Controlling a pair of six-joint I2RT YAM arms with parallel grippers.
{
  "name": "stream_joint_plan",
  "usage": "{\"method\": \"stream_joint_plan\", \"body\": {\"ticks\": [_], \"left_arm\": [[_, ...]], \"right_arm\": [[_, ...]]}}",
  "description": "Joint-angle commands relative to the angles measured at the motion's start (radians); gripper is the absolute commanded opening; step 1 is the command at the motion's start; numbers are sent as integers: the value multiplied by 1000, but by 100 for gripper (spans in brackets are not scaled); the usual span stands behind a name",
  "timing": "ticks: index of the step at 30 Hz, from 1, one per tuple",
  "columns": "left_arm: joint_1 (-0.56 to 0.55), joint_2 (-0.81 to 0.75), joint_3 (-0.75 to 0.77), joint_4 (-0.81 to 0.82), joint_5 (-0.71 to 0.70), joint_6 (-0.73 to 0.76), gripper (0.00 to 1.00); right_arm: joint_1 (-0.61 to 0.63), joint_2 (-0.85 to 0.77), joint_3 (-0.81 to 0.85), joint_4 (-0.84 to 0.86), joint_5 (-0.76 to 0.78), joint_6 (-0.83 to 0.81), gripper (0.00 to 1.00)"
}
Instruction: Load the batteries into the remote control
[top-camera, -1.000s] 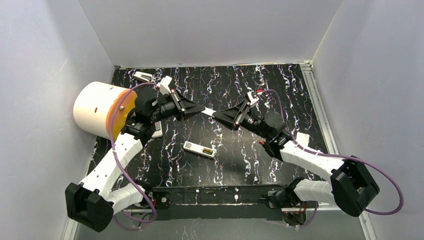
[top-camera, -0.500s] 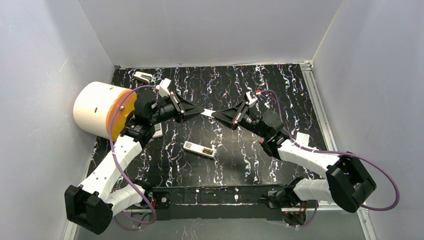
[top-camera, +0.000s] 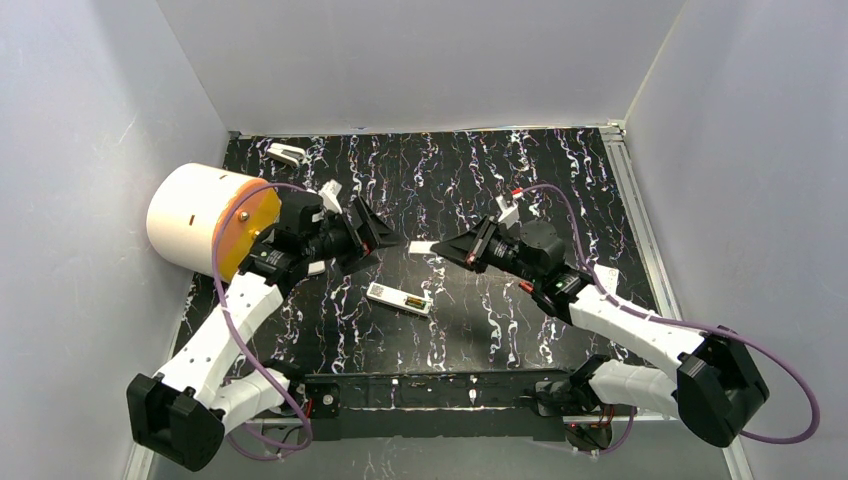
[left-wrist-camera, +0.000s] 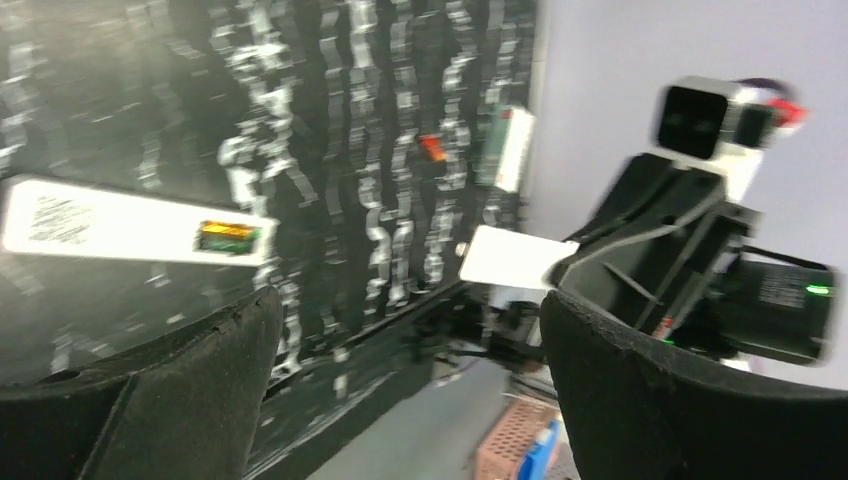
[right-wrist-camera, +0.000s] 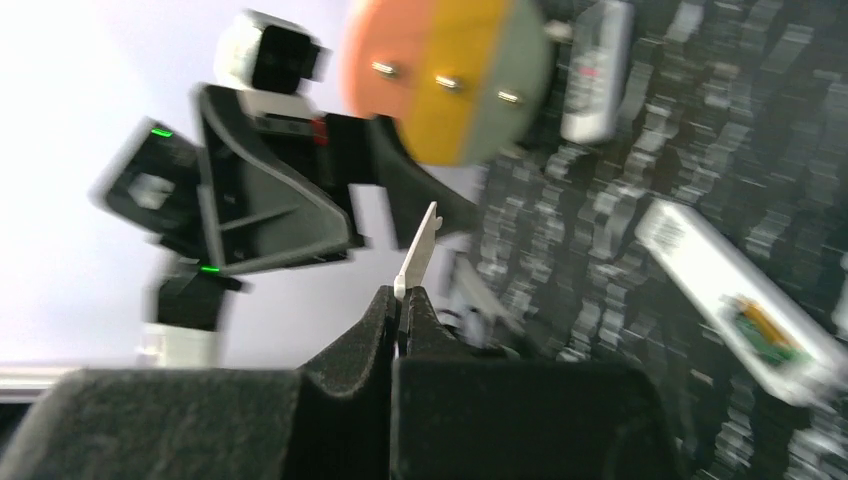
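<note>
Left gripper (top-camera: 385, 232) has just sprung wide and let go, so the thin white cover (top-camera: 422, 246) is pinched in my closed right gripper (top-camera: 445, 248) alone; handover done, I judge, with the remote (top-camera: 398, 298) lying open between the arms and a battery (left-wrist-camera: 431, 148) in its compartment.

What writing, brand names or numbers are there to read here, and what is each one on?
None can be read.
On the open remote: small print on a label near one end, too blurred to read.
On the white cover held by the right gripper: no marks show.
</note>
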Motion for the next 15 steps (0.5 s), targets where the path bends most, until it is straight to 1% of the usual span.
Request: {"method": "stream_joint_plan", "body": {"ticks": [1,4,6,10,15], "left_arm": [[-4,8,12,-270,-227,226,98],[-4,43,-10,-314,-352,264,99],[-3,78,-15,-318,-385,281,98],[-4,152,-10,-318,-470,285,98],[-2,210,-24,-302,-479,286,98]], "right_arm": [[6,-5,66,-432,-39,-333,1],[7,16,41,-494,-86,-394,1],[9,25,27,-524,-95,-409,1],[27,30,-11,-480,-95,-408,1],[83,96,-31,-449,-76,-389,1]]}}
